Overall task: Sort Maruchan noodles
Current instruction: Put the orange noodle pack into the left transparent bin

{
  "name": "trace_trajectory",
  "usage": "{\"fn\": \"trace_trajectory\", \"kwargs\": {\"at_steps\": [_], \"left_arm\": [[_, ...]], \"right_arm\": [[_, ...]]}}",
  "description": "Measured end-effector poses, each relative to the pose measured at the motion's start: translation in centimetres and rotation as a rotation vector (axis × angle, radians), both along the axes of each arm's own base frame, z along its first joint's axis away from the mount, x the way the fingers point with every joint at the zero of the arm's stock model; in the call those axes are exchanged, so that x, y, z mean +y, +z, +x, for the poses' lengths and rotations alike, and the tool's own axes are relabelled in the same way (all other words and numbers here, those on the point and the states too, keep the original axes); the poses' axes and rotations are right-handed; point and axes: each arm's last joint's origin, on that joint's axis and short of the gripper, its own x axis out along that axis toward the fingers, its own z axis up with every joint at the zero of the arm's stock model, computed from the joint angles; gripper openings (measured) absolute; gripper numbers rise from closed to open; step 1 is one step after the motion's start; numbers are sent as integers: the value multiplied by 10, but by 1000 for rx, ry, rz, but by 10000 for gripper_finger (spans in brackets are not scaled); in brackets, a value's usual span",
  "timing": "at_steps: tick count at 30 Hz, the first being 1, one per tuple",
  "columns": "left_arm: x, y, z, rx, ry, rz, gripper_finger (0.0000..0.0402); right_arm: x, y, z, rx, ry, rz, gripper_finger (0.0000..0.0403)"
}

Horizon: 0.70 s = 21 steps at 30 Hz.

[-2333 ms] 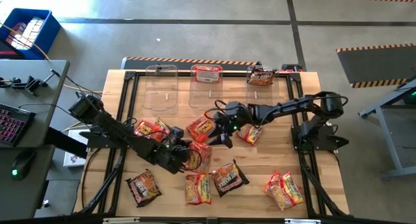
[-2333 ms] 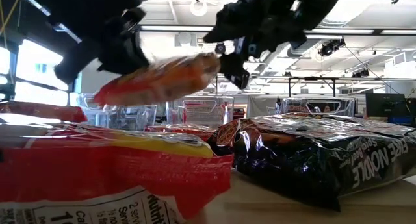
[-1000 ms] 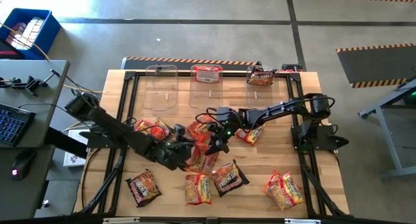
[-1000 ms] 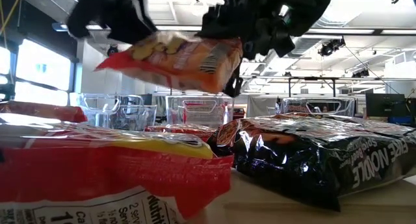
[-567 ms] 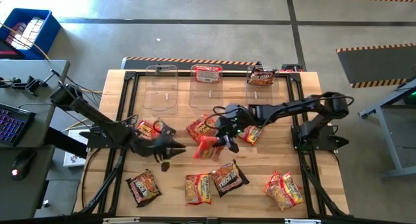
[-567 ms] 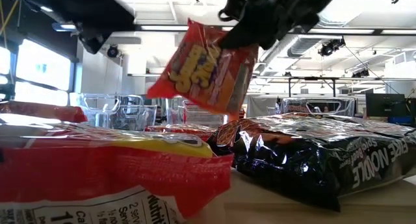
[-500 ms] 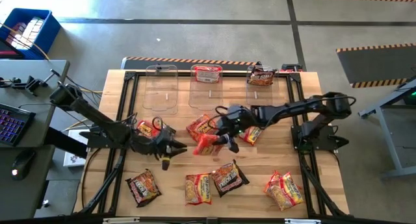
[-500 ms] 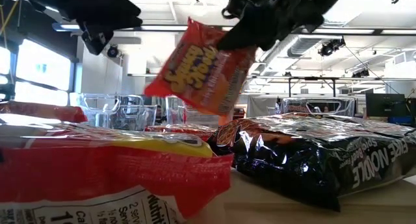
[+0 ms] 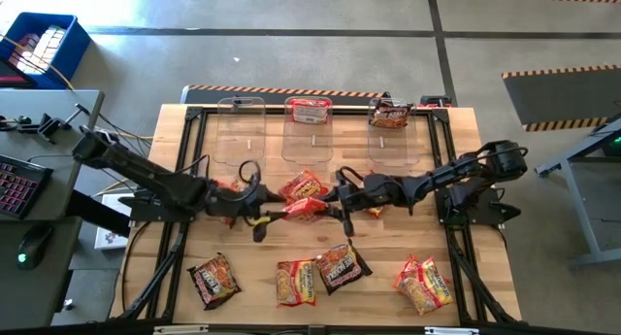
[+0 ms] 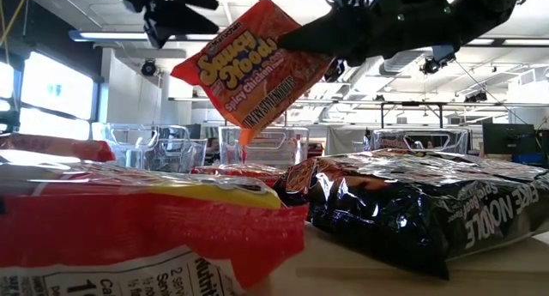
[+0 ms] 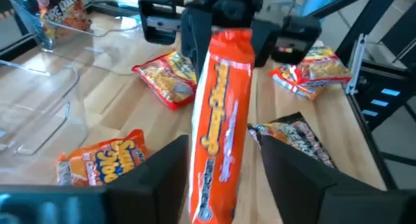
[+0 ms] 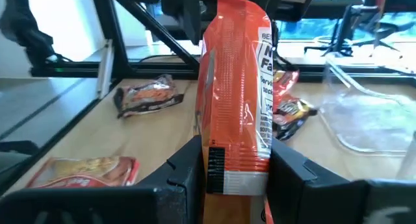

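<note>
Orange packet (image 10: 250, 63) with yellow lettering, black claws (image 9: 342, 211)

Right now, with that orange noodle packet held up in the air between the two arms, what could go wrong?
1. The right gripper alone pinches the orange packet by one end, so it may slip and drop among the loose packets.
2. The left gripper, jaws open, sits close beside it and could snag the packet.
3. The packet hangs just short of the clear bins, so the carry may jostle it.
</note>
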Motion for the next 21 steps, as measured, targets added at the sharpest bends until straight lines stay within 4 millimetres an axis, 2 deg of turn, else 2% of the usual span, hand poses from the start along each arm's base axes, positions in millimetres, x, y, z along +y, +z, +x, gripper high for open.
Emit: {"fn": "trace_trajectory", "kwargs": {"at_steps": [4,8,16,21], "left_arm": [[7,9,5,-1,-7,-24,220],[12,9,9,37,-4,-26,237],[10,8,25,106,-37,38,244],[12,15,35,126,-62,117,244]], "right_arm": [[0,5,3,-23,4,-29,108],[1,9,5,-41,7,-56,108],[0,17,8,-84,-28,-93,108],[-2,18,9,-101,-41,-93,107]]}}
